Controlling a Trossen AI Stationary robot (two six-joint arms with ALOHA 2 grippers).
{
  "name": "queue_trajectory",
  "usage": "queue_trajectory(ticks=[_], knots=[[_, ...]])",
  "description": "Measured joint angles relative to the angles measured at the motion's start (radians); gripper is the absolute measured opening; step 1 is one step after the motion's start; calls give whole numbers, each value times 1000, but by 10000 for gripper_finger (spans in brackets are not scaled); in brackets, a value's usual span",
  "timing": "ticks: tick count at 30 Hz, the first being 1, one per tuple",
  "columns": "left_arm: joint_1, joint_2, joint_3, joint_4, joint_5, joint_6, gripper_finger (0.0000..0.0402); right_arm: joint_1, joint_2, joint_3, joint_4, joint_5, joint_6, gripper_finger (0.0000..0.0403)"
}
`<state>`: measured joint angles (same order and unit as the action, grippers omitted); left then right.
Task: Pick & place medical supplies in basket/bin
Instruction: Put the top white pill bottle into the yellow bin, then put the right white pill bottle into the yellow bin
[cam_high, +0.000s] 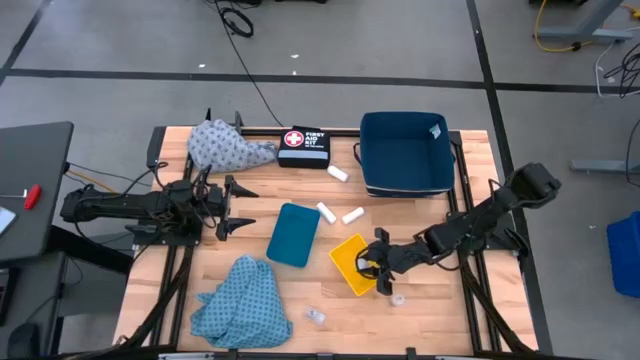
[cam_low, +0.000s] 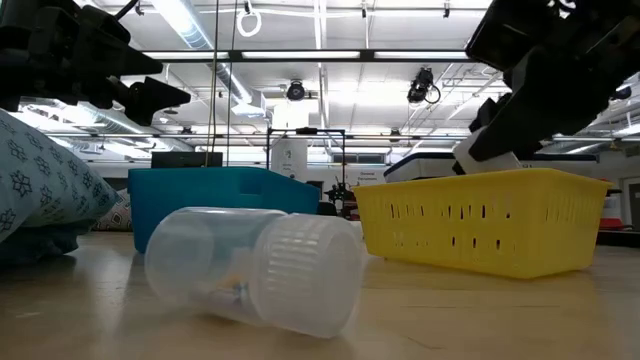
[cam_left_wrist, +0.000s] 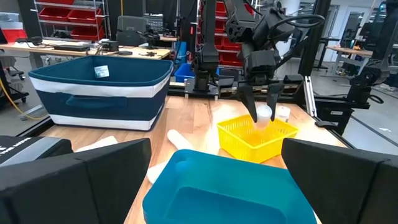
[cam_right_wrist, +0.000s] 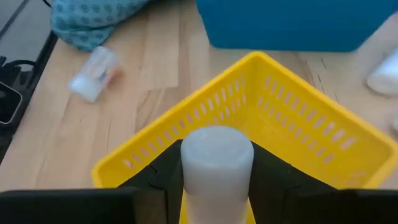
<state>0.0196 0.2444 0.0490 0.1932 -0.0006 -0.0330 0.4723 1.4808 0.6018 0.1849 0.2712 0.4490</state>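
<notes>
1. Nearest the low camera, a clear vial (cam_low: 255, 268) lies on its side on the wooden table (cam_high: 420, 310), ribbed cap toward the lens; from above it sits near the front edge, just beside the front cloth.
2. Two light-blue patterned cloths are the largest supplies: one (cam_high: 243, 303) crumpled at the front left, the other (cam_high: 225, 147) bunched at the back left, beside a black first aid pouch (cam_high: 303, 146).
3. Back right, a dark blue bin (cam_high: 405, 152) with a white band stands open-topped; nothing shows inside it.
4. Mid-table, a teal tray (cam_high: 293, 234) lies flat, with a yellow slotted basket (cam_high: 352, 264) just to its right.
5. Reaching in from the right, the right gripper (cam_left_wrist: 262, 107) hangs above the yellow basket, its two dark fingers clamped on a white cylindrical roll (cam_right_wrist: 216, 163) held upright over the basket's rim.
6. At the left side, the left gripper (cam_high: 232, 208) waits between the back cloth and the teal tray, jaws spread wide and holding nothing.
7. Two more white rolls (cam_high: 338, 213) lie side by side between the teal tray and the blue bin; a third (cam_high: 339, 172) rests near the bin's left wall.
8. Smallest of all, a second pale vial (cam_high: 397, 298) stands on the wood just in front of the yellow basket, close beside the right gripper.
</notes>
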Motion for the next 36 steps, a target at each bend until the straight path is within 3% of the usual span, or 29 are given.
queue_trajectory(ticks=[5,11,14,21,31,36], knots=[[0,1,0,-7,0,0,367,-5,7,0,7,-6,26,142],[0,15,0,-11,0,0,367,-16,7,0,6,-6,75,305],[0,24,0,-12,0,0,367,-18,7,0,7,-10,89,338],[0,33,0,-10,0,7,367,-18,7,45,-38,-40,84,300],[0,33,0,-10,0,6,367,48,7,378,-632,-88,148,259],[0,33,0,-11,0,5,367,112,6,447,-776,-132,303,259]])
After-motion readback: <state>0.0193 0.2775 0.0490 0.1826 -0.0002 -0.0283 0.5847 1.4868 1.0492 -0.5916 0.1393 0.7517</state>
